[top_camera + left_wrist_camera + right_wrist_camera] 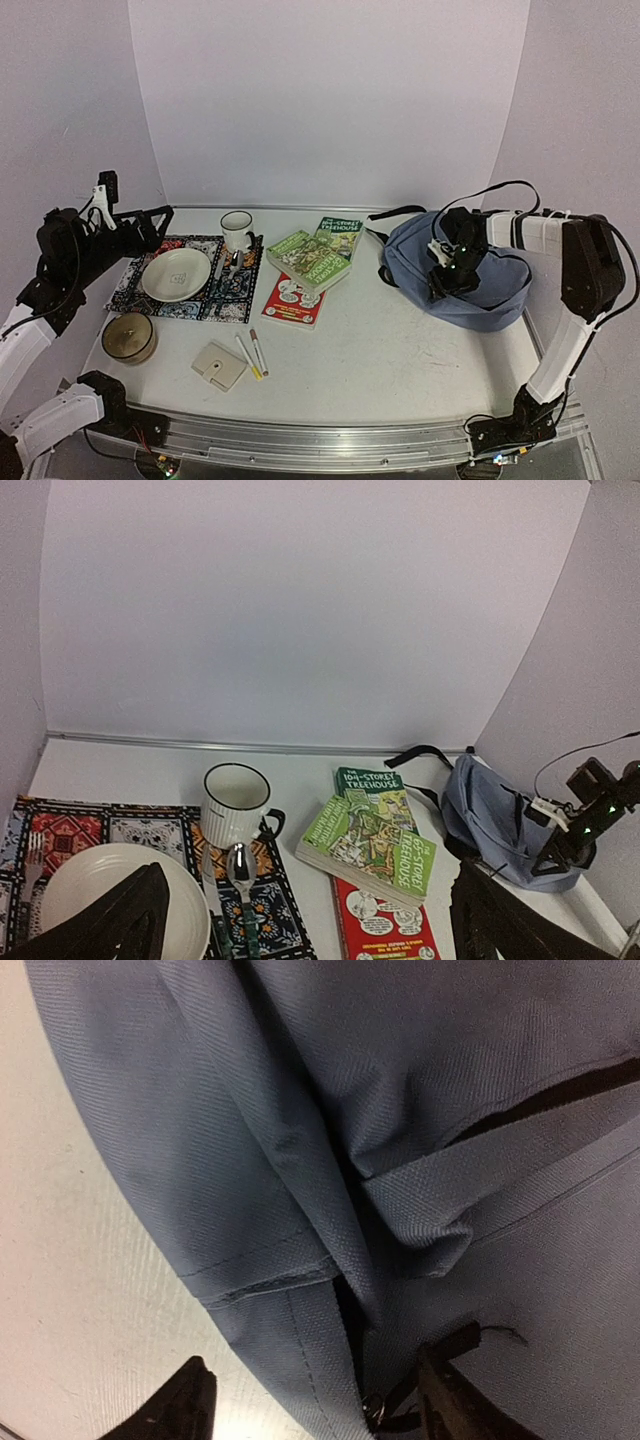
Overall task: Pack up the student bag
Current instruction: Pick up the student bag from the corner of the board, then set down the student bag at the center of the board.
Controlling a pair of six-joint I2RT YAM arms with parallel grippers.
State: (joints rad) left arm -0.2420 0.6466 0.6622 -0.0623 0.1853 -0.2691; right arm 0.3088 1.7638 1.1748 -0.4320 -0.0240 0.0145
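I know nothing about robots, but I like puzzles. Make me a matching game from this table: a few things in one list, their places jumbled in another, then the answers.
Things
1. student bag
2. white plate
3. red book
4. round dish

Places
A. on the patterned placemat
B. off the placemat, on the bare table
C. under the right gripper
D. partly beneath a green book

Pairs: 1-C, 2-A, 3-D, 4-B
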